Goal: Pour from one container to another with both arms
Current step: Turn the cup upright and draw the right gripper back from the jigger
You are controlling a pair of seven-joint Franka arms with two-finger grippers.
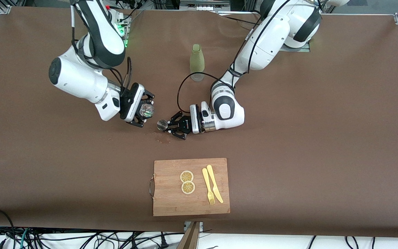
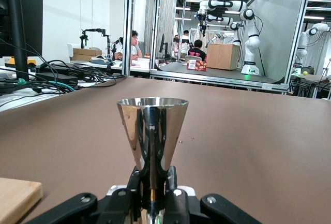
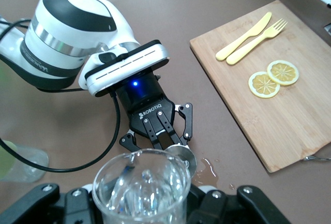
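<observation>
My right gripper (image 1: pixel 146 111) is shut on the tiny clear faceted glass tumbler (image 1: pixel 147 110), held tipped over the table with its mouth toward the jigger. In the right wrist view the tumbler (image 3: pixel 143 190) fills the foreground, its rim close to the jigger's rim (image 3: pixel 182 157). My left gripper (image 1: pixel 171 127) is shut on the waist of the silvery hourglass jigger (image 1: pixel 162 125), low by the table. The jigger (image 2: pixel 152 132) stands upright in the left wrist view, gripped at its narrow waist by the black fingers (image 2: pixel 133 187). A small wet patch (image 3: pixel 208 167) lies on the cloth beside the jigger.
A tall green-sleeved bottle (image 1: pixel 197 62) stands farther from the front camera than both grippers. A wooden cutting board (image 1: pixel 191 202) with two lemon slices (image 1: pixel 187 182), a yellow knife (image 1: pixel 214 183) and fork (image 1: pixel 208 186) lies nearer the front camera. Brown cloth (image 1: pixel 323 138) covers the table.
</observation>
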